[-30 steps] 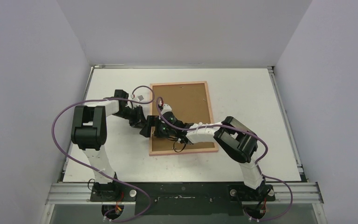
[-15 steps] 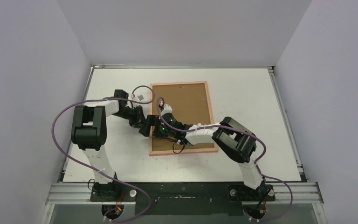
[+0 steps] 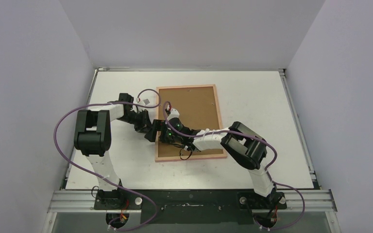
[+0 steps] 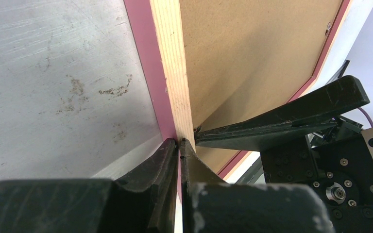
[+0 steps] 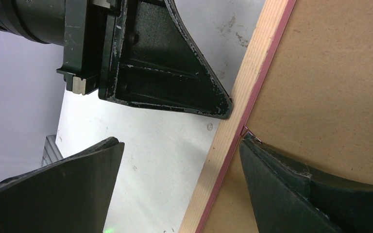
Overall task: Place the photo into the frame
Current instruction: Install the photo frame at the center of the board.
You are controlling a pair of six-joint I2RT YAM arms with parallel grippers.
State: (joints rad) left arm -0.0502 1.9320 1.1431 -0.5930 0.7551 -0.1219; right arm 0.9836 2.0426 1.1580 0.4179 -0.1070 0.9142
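Observation:
The frame [image 3: 219, 116] lies back-up on the table, with the brown backing board [image 3: 194, 109] inside its rails. The photo is hidden. My left gripper [image 3: 150, 132] is shut, its tips pressed against the outer edge of the frame's left rail [image 4: 172, 58]. My right gripper [image 3: 166, 137] is open and straddles the same rail [image 5: 252, 73]. One of its fingers [image 5: 281, 184] rests on the backing board [image 5: 330, 73] at the rail's inner edge, and the other hangs over the table. In the left wrist view my shut gripper [image 4: 179, 141] meets the rail beside the right finger [image 4: 281, 121].
The white table [image 3: 272, 111] stretches round the frame, with walls on three sides. Purple cables [image 3: 65, 121] loop from both arms. The left gripper's body [image 5: 165, 58] sits just outside the rail in the right wrist view. The two grippers are very close together.
My right gripper has edged slightly left toward the frame's left rail. The left gripper and the frame have stayed in place.

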